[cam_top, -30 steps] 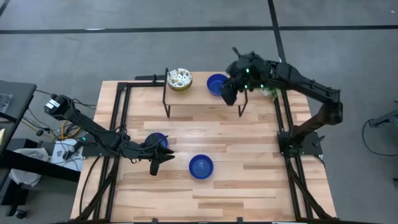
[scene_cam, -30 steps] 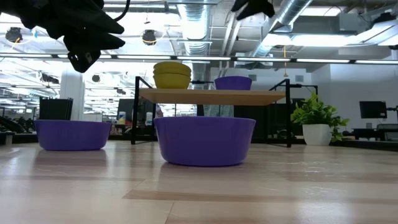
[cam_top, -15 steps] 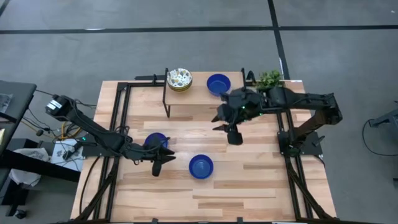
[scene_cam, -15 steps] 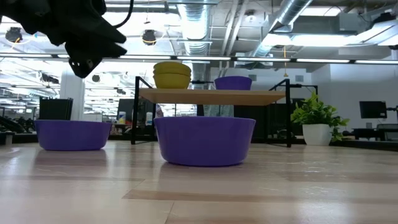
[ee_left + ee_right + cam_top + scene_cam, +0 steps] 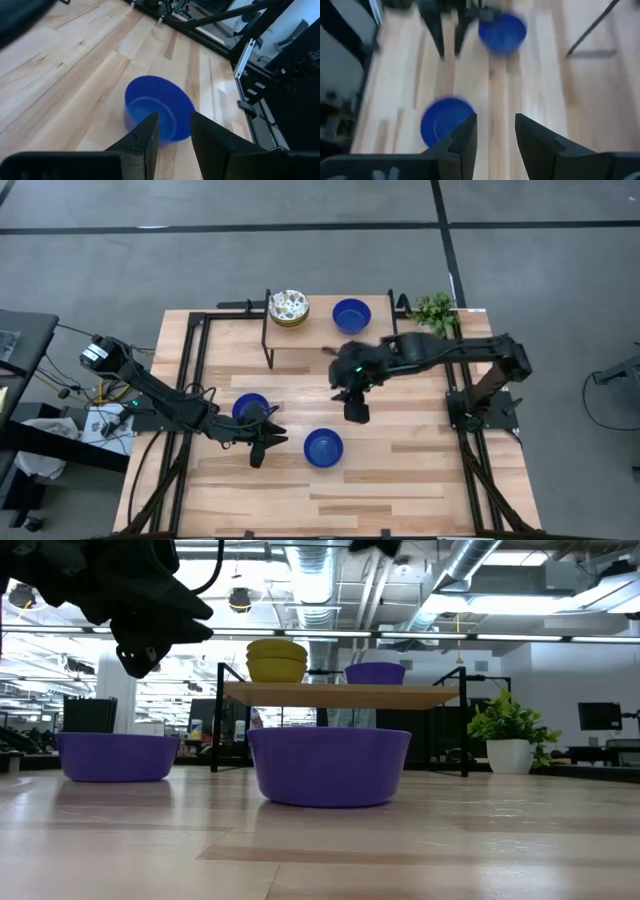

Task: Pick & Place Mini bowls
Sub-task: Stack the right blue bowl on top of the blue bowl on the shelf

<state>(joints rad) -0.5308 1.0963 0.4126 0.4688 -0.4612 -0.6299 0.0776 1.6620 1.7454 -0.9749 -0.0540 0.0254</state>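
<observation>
Several bowls in view, two of them on the desk [image 5: 400, 470]: front bowl [image 5: 323, 447] and left bowl [image 5: 250, 408]. Shelf [image 5: 370, 340] carries a blue bowl [image 5: 351, 314] and a stack of patterned bowls [image 5: 289, 307].

Right gripper [image 5: 354, 406]: fingers apart, nothing between them, poised over bare desk. Front bowl lies just ahead of it and slightly to the side, not touching; left bowl well off.

Left gripper [image 5: 262, 448]: fingers apart, empty, above and between both desk bowls; front bowl sits right beyond its fingertips [image 5: 145, 137].

Step judged: right arm reaching for the front bowl. We should centre one finger inside the rim, one outside, descend straight, close gently on the glossy wall, and keep clear of the left gripper nearby.
</observation>
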